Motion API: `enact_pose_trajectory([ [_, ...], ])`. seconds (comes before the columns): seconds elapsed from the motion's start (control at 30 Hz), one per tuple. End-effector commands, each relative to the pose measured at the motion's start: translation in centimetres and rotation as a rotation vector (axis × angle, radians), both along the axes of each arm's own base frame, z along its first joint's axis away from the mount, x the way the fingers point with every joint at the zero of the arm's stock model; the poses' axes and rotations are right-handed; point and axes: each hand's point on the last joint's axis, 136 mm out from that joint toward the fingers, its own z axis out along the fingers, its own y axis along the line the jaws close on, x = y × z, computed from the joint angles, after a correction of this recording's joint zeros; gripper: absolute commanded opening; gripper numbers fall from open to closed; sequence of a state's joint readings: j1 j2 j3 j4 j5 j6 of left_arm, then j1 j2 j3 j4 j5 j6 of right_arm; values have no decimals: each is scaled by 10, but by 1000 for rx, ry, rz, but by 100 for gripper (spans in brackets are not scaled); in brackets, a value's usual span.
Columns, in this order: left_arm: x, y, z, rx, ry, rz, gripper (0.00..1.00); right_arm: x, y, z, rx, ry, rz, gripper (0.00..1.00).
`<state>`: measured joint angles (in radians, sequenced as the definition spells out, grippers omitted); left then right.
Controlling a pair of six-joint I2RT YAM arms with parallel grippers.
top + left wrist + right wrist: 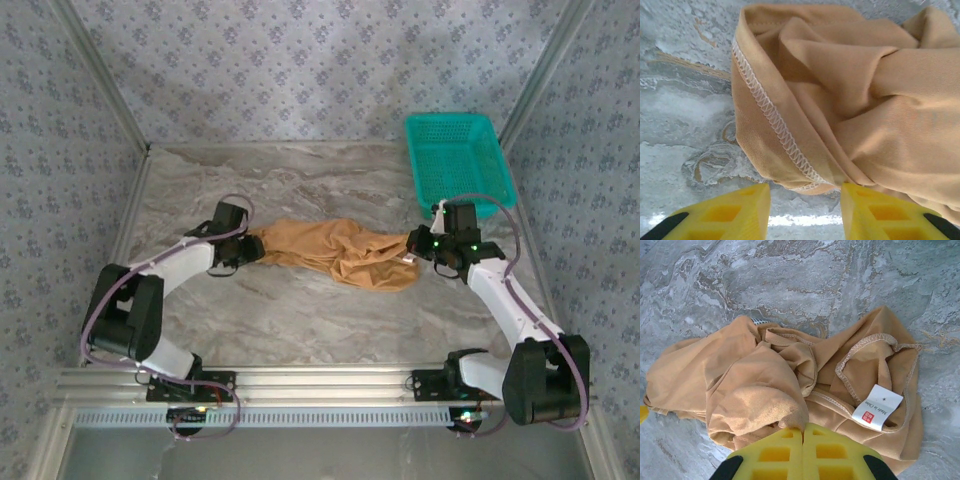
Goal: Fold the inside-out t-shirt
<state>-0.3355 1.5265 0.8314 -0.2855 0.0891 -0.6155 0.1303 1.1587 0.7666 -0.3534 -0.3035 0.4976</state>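
Where the marbled grey table [300,320] is being viewed from above, the inside-out t-shirt [335,252] is being noted as a rumpled tan bundle lying across its middle, drawn out sideways between the two arms. Its seams are being shown outward, with a white overlock stitch [772,117] running along one hem at the left end. Its small white label [877,407] is being shown face up by the neckline at the right end. The left gripper [805,192] is being held at the shirt's left end with yellow fingers parted; the stitched hem is lying at the mouth of the gap and is not being squeezed. The right gripper [802,432] is being held at the right end, fingers pressed flat together, tips against a bulging fold; whether cloth is being nipped between them cannot be told. A teal mesh basket [458,160] is being noted at the far right corner, apart from the shirt.
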Motion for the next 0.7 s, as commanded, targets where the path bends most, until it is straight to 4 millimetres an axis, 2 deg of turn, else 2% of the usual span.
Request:
enact_pose_trajectory([
  [0.0, 8, -4, -7, -20, 14, 17, 41, 1, 2, 14, 18, -23, 7, 0],
  [0.17, 18, -8, -16, -34, 19, 36, 41, 0, 3, 16, 23, -27, 14, 0],
  [0.2, 21, -8, -16, -36, 12, 40, 38, 0, 3, 16, 23, -24, 12, 0],
  [0.23, 24, -8, -16, -36, 6, 42, 30, -1, 3, 15, 22, -23, 13, 0],
  [0.3, 32, -7, -11, -43, -14, 50, 9, 0, 3, 16, 25, -25, 14, 0],
  [0.33, 35, -6, -5, -48, -25, 51, 2, 0, 3, 17, 24, -28, 15, 0],
  [0.47, 59, 9, 50, -64, -134, 64, 0, 3, -8, 41, 0, -32, -2, 0],
  [0.6, 76, 32, 114, -114, -262, 99, 0, 10, -35, 82, -27, -80, -70, 0],
  [0.67, 77, 43, 136, -125, -311, 118, 0, 8, -48, 94, -36, -84, -102, 0],
])
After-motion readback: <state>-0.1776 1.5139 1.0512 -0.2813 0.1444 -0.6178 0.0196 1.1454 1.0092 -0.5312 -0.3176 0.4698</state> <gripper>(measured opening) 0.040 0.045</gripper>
